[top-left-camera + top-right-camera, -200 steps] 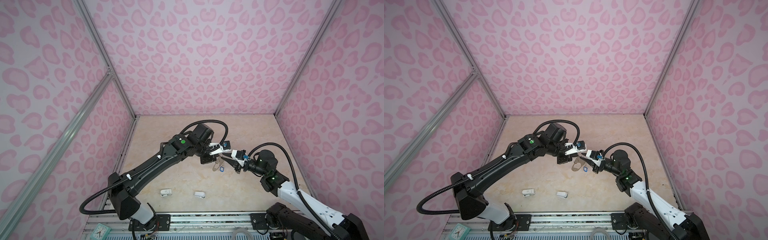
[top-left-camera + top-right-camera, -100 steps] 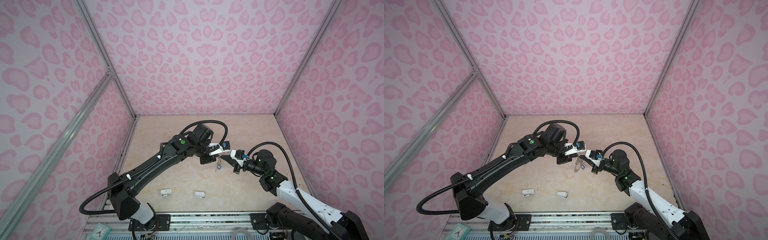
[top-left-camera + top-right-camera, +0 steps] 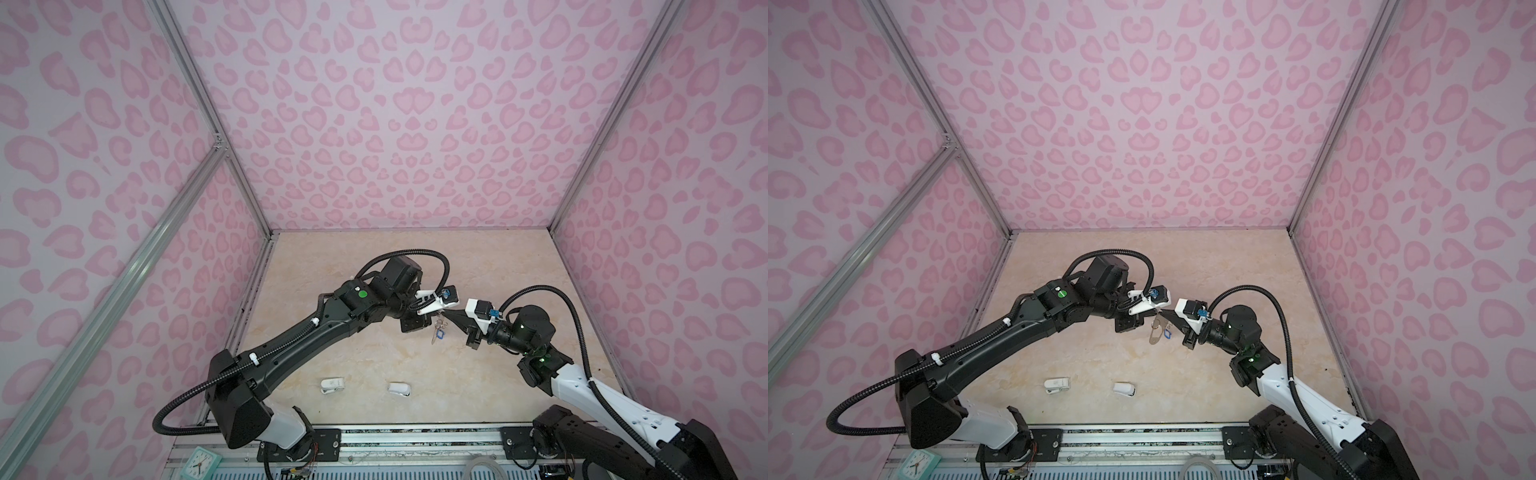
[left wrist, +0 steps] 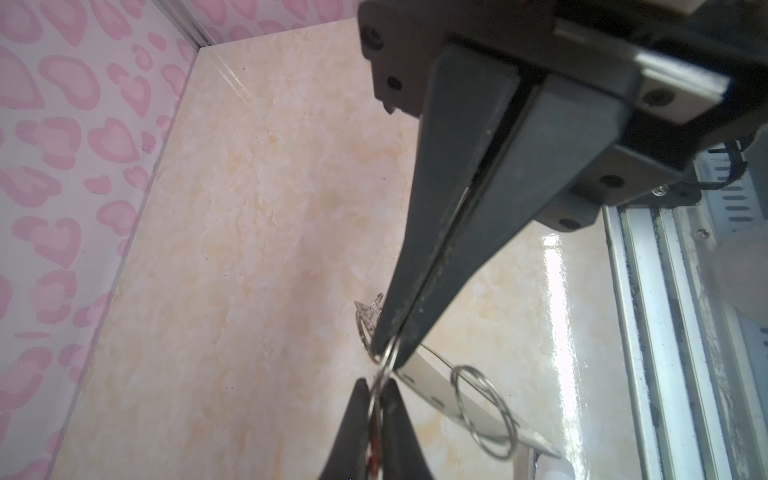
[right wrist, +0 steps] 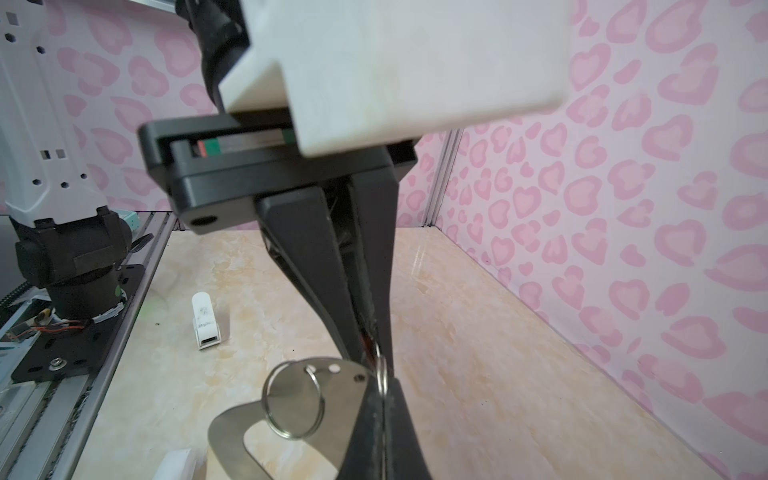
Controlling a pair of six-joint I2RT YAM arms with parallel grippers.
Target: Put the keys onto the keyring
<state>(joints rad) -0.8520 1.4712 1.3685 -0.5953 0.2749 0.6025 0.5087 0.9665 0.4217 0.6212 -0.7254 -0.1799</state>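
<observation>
Above the middle of the desk (image 3: 332, 257), the 2 grippers meet tip to tip in the air. The left gripper (image 4: 387, 354) is nearly closed, pinching the key with the red tag. The right gripper (image 5: 376, 353) is clamped tight on 1 wire ring of the keyring, whose flat metal plate hangs below. The key with the blue tag (image 3: 441, 332) dangles beside the plate; we cannot tell whether it is threaded on. We judge the keyring light, stiff and slippery, best held by its plate edge or a ring. The key is best held by its tag, since the springy wire will resist. Compared with 1 second ago, both arms sit almost unchanged; the plate seems turned slightly narrower.
</observation>
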